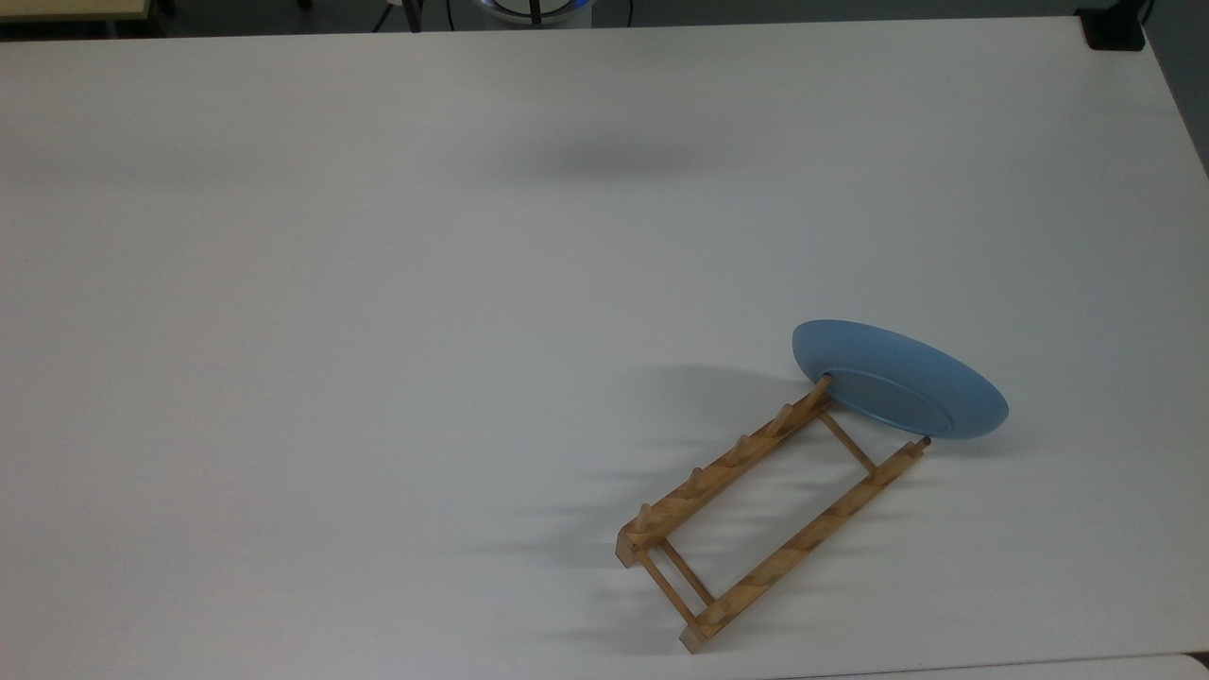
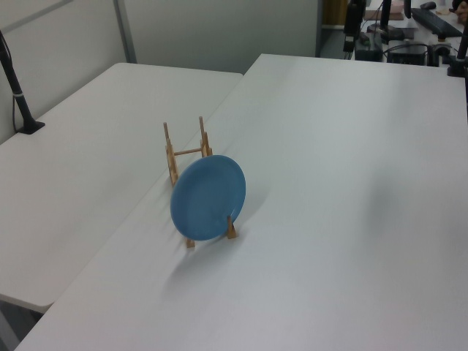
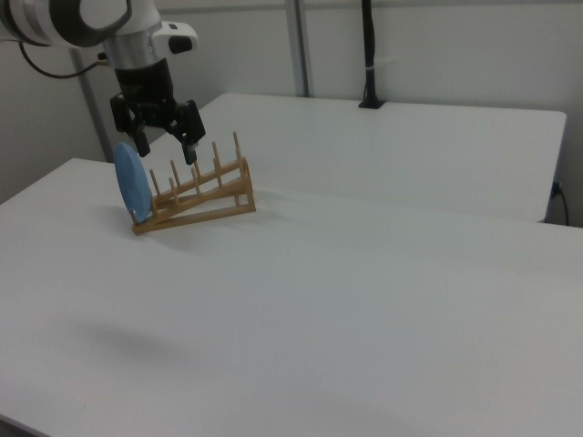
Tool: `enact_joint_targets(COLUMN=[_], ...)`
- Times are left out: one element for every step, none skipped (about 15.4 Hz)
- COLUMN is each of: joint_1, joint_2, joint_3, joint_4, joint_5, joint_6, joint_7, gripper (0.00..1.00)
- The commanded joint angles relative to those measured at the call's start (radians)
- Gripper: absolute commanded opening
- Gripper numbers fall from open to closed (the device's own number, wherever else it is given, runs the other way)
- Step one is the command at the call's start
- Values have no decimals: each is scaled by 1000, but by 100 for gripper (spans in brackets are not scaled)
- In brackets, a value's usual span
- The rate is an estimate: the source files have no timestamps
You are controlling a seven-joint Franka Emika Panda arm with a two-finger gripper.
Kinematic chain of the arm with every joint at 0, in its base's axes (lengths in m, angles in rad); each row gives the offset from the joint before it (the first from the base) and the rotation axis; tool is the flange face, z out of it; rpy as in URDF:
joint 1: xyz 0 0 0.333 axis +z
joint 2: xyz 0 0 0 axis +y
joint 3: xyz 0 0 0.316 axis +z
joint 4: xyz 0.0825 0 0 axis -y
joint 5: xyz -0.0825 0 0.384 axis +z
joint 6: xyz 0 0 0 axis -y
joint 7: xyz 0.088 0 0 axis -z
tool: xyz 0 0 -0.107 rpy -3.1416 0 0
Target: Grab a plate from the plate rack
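The plate (image 1: 897, 382) stands on edge at one end of the plate rack (image 1: 770, 515), leaning against its end pegs, on the white counter (image 1: 378, 331). In the right view, the gripper (image 3: 167, 148) hangs with jaws apart, empty.

Round, shallow light blue plate (image 1: 899, 380) stands on edge at one end of a small light-wood plate rack (image 1: 767, 510), leaning against the end pair of pegs. Top view: plate's underside with foot ring faces the rack, plate at the rack's upper-right end, tilted away from it. Left view: plate (image 2: 208, 197) near-upright, concave face toward the camera, hiding the rack's near end; rack (image 2: 186, 156) runs away behind it. Right view: plate (image 3: 131, 181) edge-on at the rack's left end; rack (image 3: 196, 195) has two parallel rails, upright pegs, thin crossbars, other slots empty.
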Motion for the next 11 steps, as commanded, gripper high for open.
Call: enact_joint_targets(joint_1=[3,1,1,1,1,3,11,35,75,99,132], joint_2=[-10,-10,-10,-10,-9,-6,0,5,37,64,83], joint_3=[-2,-2,-2,-2,-2,-2,-2,-2,-2,3,12], joint_4=[-14,-14,-14,-14,-14,-12,-9,-6,26,51,61], joint_5=[20,20,18,12,12,12,12,11,1,-15,-43], joint_6=[12,10,3,-2,-2,-3,-2,6,9,10,13], joint_7=[-106,-137,-158,-183,-220,-252,-252,-243,-216,-185,-162], gripper=[100,100,100,100,100,100,100,100,100,100,100])
